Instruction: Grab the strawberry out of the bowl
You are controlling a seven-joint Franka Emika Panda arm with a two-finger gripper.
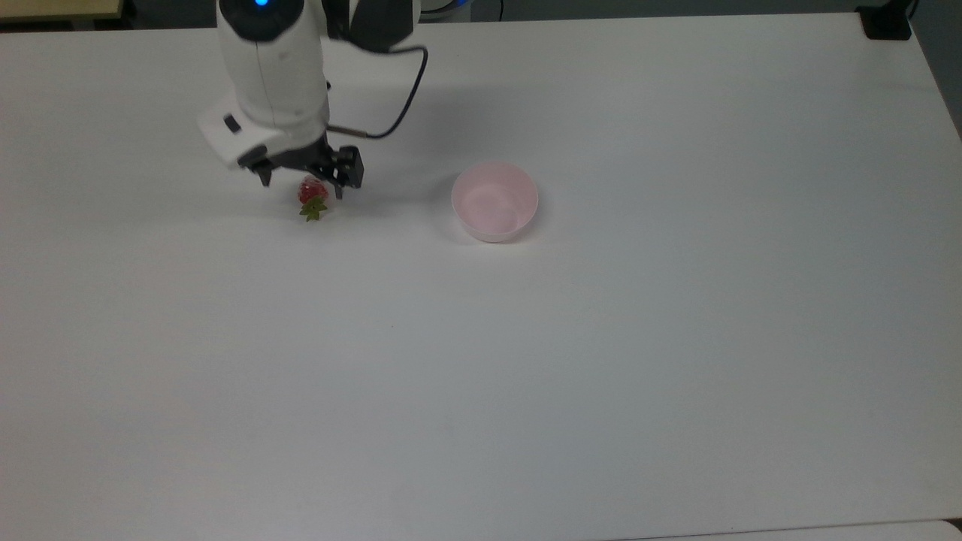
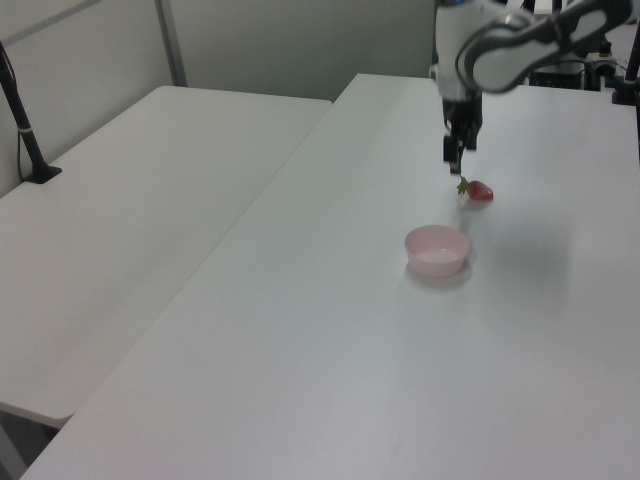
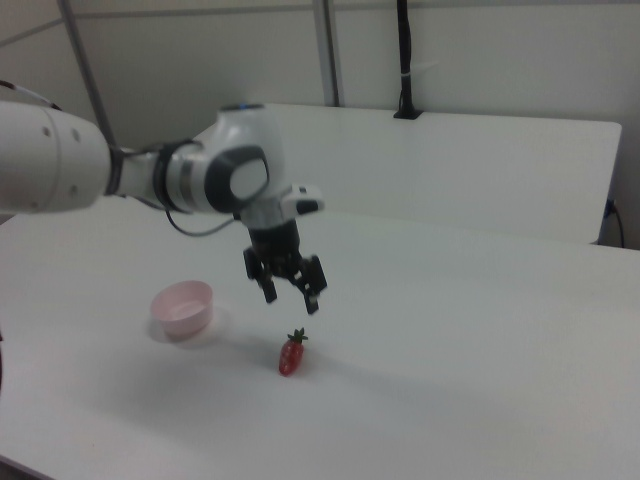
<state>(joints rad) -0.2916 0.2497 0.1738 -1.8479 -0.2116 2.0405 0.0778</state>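
A glossy red plastic-looking strawberry (image 3: 291, 356) lies on the matt white table (image 1: 601, 361) near a smooth pale pink plastic bowl (image 1: 494, 201)

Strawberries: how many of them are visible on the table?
1. The strawberry lies on the white table, under the open gripper and outside the pink bowl, which looks empty.
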